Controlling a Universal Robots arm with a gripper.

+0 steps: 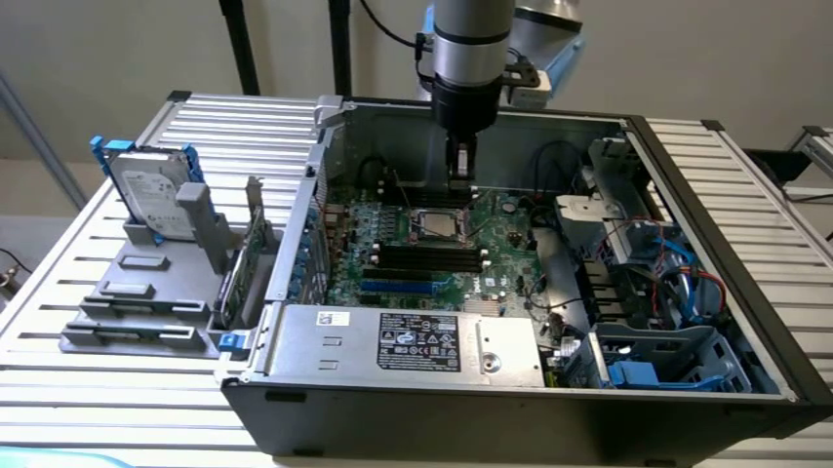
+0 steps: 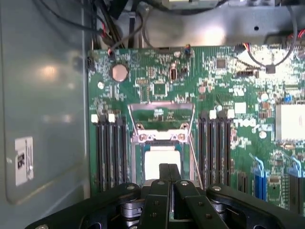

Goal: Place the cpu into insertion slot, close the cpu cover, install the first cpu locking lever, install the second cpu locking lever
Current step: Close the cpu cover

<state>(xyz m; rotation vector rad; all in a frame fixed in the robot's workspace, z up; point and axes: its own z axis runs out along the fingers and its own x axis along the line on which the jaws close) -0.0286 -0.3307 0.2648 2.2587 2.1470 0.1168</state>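
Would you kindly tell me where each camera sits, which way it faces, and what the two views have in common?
Exterior view: off the arm, raised, on the power supply side of the open computer case, looking down into it; the arm and gripper hang over the green board.
Wrist view: on the wrist, looking along the shut gripper at the cpu in the insertion slot, cpu cover raised.
Shared: gripper, green board, insertion slot.

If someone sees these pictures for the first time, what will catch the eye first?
The black gripper, shut, hangs over the green board inside the open computer case. Under it the silvery chip lies in the socket, whose metal cover stands open.
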